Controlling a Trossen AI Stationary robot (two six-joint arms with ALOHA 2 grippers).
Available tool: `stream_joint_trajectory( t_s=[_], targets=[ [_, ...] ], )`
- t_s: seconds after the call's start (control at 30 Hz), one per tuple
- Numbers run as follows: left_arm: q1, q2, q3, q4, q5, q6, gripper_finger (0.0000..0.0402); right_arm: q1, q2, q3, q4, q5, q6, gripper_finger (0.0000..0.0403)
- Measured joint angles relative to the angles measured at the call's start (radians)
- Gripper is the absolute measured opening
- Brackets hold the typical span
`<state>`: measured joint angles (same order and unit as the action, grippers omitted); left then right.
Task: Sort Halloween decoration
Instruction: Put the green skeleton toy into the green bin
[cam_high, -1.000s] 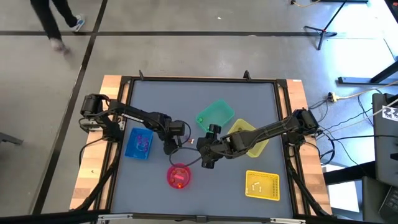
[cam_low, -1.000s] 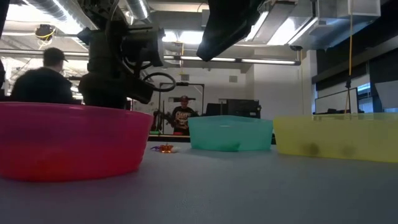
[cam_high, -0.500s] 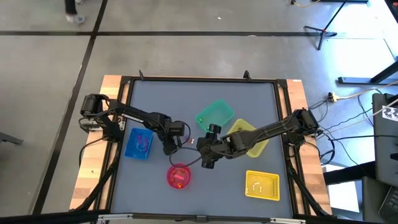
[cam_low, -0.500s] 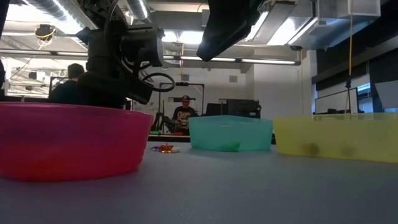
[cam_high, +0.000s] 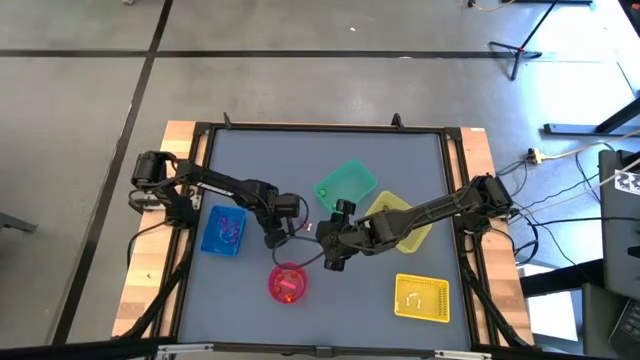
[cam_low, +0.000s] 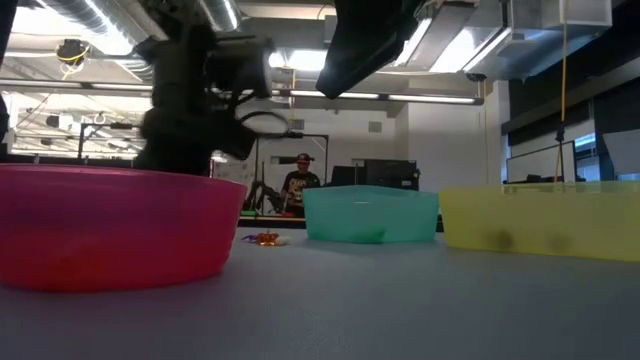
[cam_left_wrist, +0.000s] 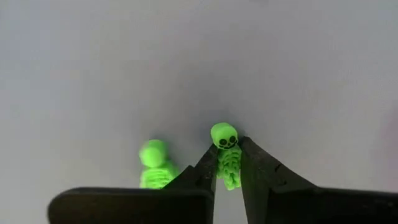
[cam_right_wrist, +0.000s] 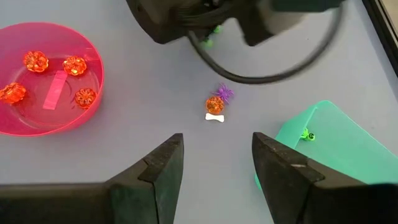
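The left gripper (cam_left_wrist: 228, 163) is down on the grey table (cam_high: 330, 170), between the blue bin (cam_high: 223, 231) and the green bin (cam_high: 346, 186), its fingers pinching a little green skeleton (cam_left_wrist: 226, 152) around the ribs, skull poking out past the tips. A second green skeleton (cam_left_wrist: 153, 163) lies just beside the left finger, loose on the table.

To do this well, I'd lift straight up and slowly, so the neighbour isn't dragged along and the figure doesn't twist out. It then likely belongs in the green bin, which already holds a small green piece (cam_right_wrist: 305, 134).

The right gripper (cam_right_wrist: 214, 163) hangs above the middle of the table with its fingers spread, empty, over an orange pumpkin (cam_right_wrist: 215, 104), a purple spider (cam_right_wrist: 223, 93) and a white bone (cam_right_wrist: 214, 116). The pink bowl (cam_right_wrist: 92, 59) holds other orange pumpkins.

A second ago the left fingers stood wide apart; they have since closed on the skeleton. In the low view the left arm now looks smeared and shifted slightly. The right arm hasn't moved.
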<state>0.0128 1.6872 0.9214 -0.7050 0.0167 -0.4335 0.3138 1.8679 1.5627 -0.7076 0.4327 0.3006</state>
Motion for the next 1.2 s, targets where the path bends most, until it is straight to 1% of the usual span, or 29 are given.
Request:
stream_joint_trajectory(
  t_s=[0.1,0.27,0.43,0.53,0.67,0.77,0.87,1.0,1.2],
  targets=[
    [0.001,0.000,0.044,0.004,-0.010,0.000,0.0030,0.000,0.000,0.000,0.000,0.000,0.000,0.0188],
    [0.000,0.000,0.129,0.002,0.001,0.005,0.0031,0.000,0.000,0.000,0.000,0.000,0.000,0.0188],
    [0.000,-0.001,0.237,-0.019,0.000,0.073,0.0029,0.000,0.000,0.000,0.000,0.000,0.000,0.0188],
    [0.006,-0.002,0.308,-0.008,-0.025,0.123,0.0035,0.000,0.000,0.000,0.001,0.000,0.000,0.0188],
    [0.026,-0.003,0.379,0.066,-0.112,0.198,0.0041,0.000,0.000,0.000,0.001,0.000,0.000,0.0188],
    [0.040,-0.004,0.390,0.177,-0.164,0.241,0.0042,0.000,0.000,0.000,0.001,0.000,0.000,0.0188],
    [0.052,-0.004,0.390,0.250,-0.206,0.307,0.0043,0.001,0.000,0.000,-0.001,0.002,0.009,0.0188],
    [0.058,-0.004,0.390,0.277,-0.231,0.408,0.0043,0.000,0.000,0.000,-0.002,0.004,0.012,0.0188],
    [0.057,-0.004,0.390,0.282,-0.234,0.429,0.0044,0.000,0.000,0.000,-0.001,0.002,0.013,0.0188]
  ],
)
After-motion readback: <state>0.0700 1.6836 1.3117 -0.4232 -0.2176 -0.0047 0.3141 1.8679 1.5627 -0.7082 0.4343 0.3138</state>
